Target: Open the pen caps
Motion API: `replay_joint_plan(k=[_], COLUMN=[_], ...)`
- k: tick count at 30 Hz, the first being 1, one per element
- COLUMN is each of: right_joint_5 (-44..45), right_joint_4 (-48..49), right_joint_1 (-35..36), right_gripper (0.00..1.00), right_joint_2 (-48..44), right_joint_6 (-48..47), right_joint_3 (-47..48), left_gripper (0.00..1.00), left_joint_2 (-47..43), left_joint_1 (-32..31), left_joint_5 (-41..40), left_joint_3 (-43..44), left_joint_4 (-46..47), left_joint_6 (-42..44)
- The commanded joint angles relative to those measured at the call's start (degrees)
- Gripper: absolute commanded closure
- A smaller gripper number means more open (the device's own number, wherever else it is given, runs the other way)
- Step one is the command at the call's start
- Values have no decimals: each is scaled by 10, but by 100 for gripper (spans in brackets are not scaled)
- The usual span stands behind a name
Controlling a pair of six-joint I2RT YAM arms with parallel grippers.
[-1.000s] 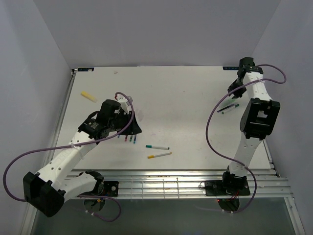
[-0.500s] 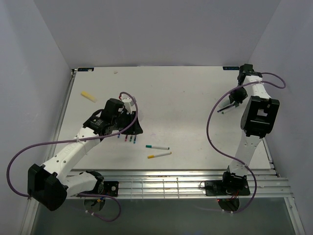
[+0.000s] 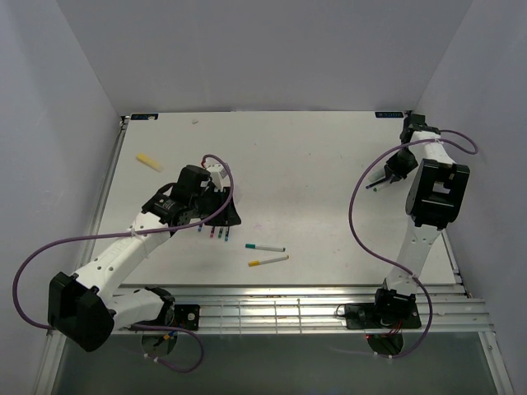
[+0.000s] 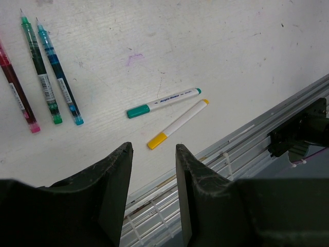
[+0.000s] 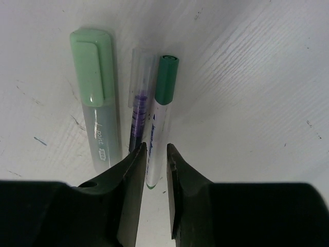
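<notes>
1. Pen cap (image 5: pixel 166 77), green, sits on white pen (image 5: pixel 156 123) at the table (image 3: pixel 313 156) 2 o'clock; not yet off.
2. Right gripper (image 5: pixel 157 150) jaws straddle its barrel; cannot tell whether they pinch.
3. Left gripper (image 4: pixel 153 152) jaws spread, empty; two capped pens (image 4: pixel 163 102) at 6 o'clock.

Highlighter (image 5: pixel 96 103) left of two slim pens (image 5: pixel 163 98) (side by side, touching).

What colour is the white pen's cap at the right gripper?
The cap is green; right wrist view.

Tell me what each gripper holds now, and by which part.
Left gripper: nothing, open. Right gripper straddles the white pen at its barrel end, away from the green cap; grip cannot be told.
</notes>
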Motion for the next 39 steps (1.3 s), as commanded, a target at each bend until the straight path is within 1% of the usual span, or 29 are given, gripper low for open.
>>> replay_joint_plan(k=[1,9,28,39], right_joint_5=[-4,-12,-26,-32], right_joint_4=[16,15,21,29], right_joint_1=[-7,-9,-11,-11], right_gripper=[71,71,72,72], right_joint_2=[9,26,46,7], right_joint_6=[4,3,9,6], right_joint_3=[18,45,42,17], left_gripper=[51,51,51,51], left_joint_2=[0,0,-5,-1], left_joint_1=[0,0,0,0], left_joint_5=[1,0,-6,-4], left_joint_3=[23,13,-1,2], left_joint_4=[12,22,27,28], left_joint_6=[-5,-21,-35,-32])
